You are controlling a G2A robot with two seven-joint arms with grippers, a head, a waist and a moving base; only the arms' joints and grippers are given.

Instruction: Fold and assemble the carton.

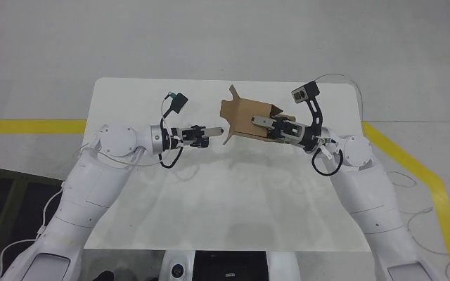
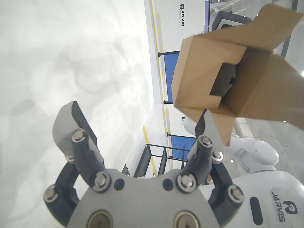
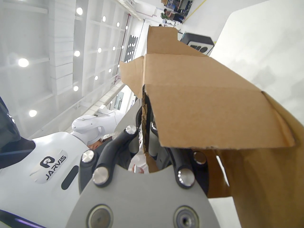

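A brown carton (image 1: 242, 116), partly erected with loose flaps sticking out, is held above the back middle of the white table (image 1: 211, 218). My right gripper (image 1: 265, 124) is shut on one of its walls, with cardboard (image 3: 201, 105) pinched between the fingers (image 3: 145, 129). My left gripper (image 1: 219, 131) stands open just to the carton's left. In the left wrist view, one fingertip (image 2: 206, 119) appears near the carton's lower flap (image 2: 201, 77), but both fingers are free. The carton's open end faces the left gripper (image 2: 140, 110).
A yellow floor line (image 1: 42, 126) runs past both sides of the table. Cables loop at both wrists (image 1: 169, 158).
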